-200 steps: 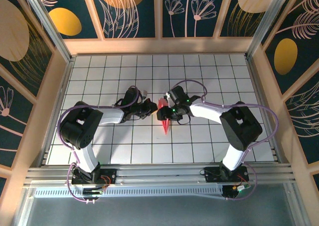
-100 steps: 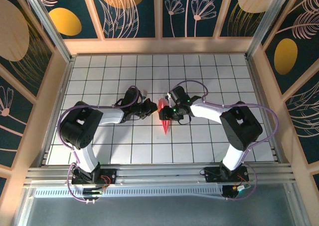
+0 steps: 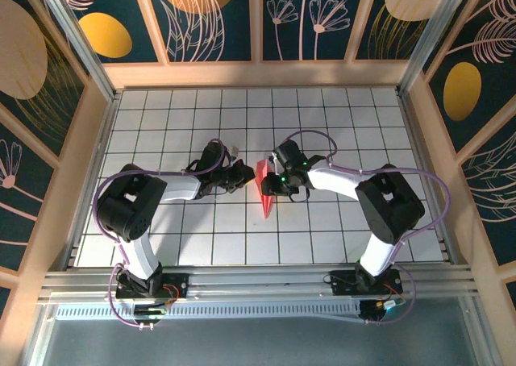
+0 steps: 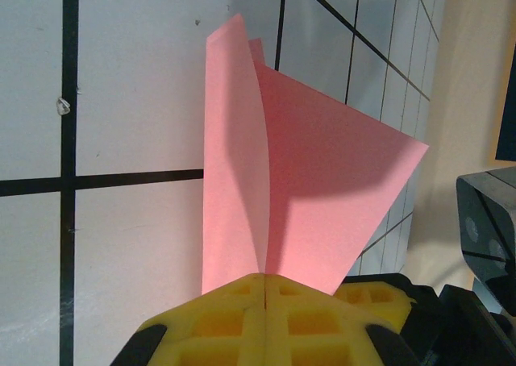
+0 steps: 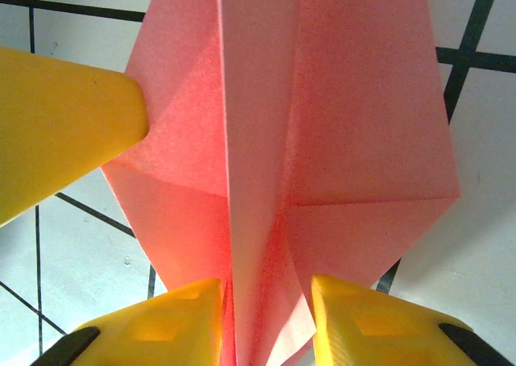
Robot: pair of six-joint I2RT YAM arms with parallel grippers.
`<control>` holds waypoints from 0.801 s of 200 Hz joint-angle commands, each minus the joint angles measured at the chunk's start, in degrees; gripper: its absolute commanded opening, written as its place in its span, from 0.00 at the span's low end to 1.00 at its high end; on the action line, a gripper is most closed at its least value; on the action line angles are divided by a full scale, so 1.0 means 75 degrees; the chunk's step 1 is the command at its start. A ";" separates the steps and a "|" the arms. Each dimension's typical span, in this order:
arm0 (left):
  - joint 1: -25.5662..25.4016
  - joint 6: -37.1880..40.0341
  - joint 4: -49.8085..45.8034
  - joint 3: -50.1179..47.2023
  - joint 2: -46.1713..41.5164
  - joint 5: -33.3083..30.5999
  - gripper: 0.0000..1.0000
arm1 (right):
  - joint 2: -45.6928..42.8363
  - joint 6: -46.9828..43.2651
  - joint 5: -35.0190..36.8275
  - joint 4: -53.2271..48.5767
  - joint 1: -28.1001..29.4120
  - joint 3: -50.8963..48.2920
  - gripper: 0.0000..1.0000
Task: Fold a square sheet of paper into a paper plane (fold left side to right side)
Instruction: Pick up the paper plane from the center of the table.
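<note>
Crease-setting stage on a nearly formed plane (image 3: 265, 195), which lies on the tiled table (image 3: 339, 124) between the two grippers, its pointed nose toward the arm bases. Left gripper (image 4: 264, 279): jaws pressed together, pinching the plane's edge; the layers rise from the seam between the pads, a narrow flap curling left and a broad one slanting right. Centre: in the right wrist view the plane shows a raised ridge along its length with a wing on either side, and one left finger (image 5: 64, 124) sits against the left wing. Right gripper (image 5: 266, 301): jaws apart, astride the ridge, not visibly squeezing it. The next move probably calls for these jaws to meet squarely on the ridge while the left pinch steadies the thin paper against buckling.
</note>
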 commanded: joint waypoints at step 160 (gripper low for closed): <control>-0.0186 -0.0104 0.0206 -0.0084 0.0222 -0.0038 0.05 | 0.0530 0.0689 0.0216 -0.0084 0.0392 0.0183 0.19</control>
